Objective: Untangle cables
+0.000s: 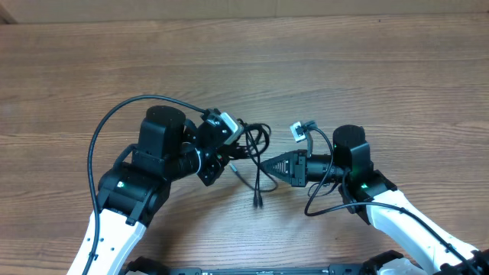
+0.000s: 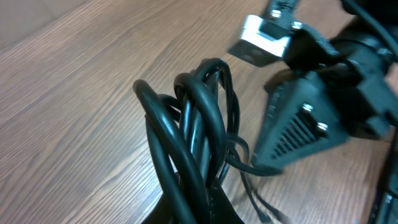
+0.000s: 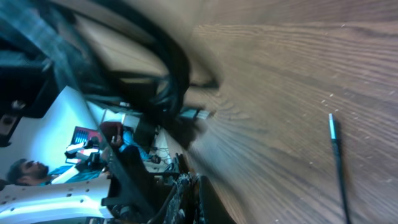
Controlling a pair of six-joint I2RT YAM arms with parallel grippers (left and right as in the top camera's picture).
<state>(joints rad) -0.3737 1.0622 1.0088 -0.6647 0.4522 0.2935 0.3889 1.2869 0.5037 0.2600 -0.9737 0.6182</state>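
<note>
The cables [image 1: 258,140] are a small knot of thin black cords between my two grippers, with loose plug ends [image 1: 258,200] trailing toward the near edge. My left gripper [image 1: 234,150] is shut on the knot's left side. In the left wrist view the looped cables [image 2: 199,106] rise straight out of its jaws [image 2: 205,214]. My right gripper [image 1: 265,164] points left, its tip shut on a thin strand at the knot's lower right, as its tip [image 2: 252,163] shows. The right wrist view is blurred: shut fingers [image 3: 196,199], dark cables [image 3: 171,81], one loose strand [image 3: 336,149].
The wooden table [image 1: 367,69] stretches wide behind and to both sides of the grippers. A thick black arm cable [image 1: 114,122] arcs over the left arm and another [image 1: 321,191] loops beside the right wrist. The table's far edge [image 1: 244,21] runs along the top.
</note>
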